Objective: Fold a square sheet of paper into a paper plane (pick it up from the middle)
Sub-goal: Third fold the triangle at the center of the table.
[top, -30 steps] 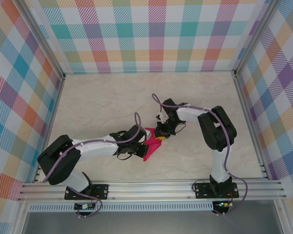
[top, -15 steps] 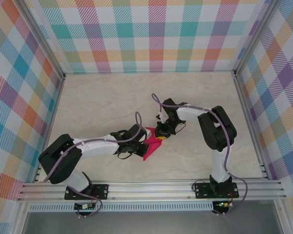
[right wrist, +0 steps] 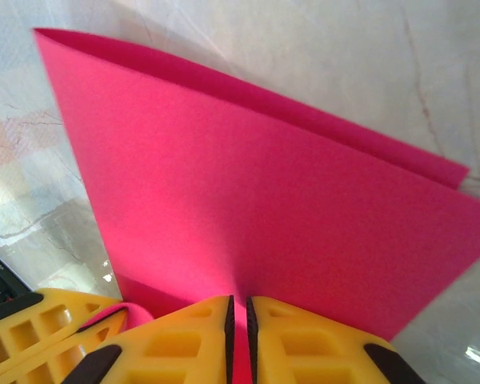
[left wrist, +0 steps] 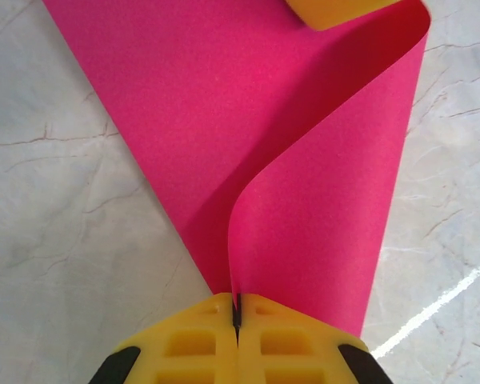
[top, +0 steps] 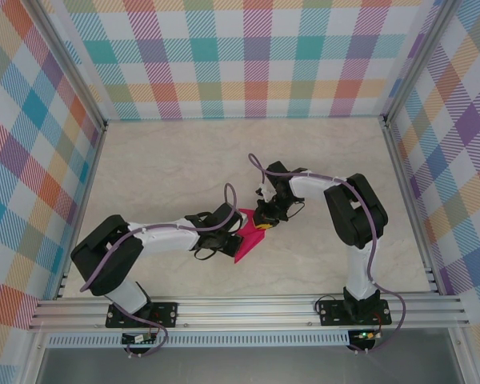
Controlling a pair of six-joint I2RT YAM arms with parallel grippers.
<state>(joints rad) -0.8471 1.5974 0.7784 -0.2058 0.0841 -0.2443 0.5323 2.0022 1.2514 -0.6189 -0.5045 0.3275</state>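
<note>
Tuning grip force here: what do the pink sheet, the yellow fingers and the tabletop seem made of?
Pink sheet: thin matte paper; it curls smoothly and shows fine grain. Yellow fingers of the left end effector: probably moulded plastic or rubber, matte, with recessed pockets. Tabletop: marble-veined and glossy, with a bright reflection; laminate or stone, unclear.

The bright pink sheet of paper [top: 246, 241] is folded over on itself into a long pointed shape, one flap curling up softly, near the middle of the table [top: 156, 172].
</note>
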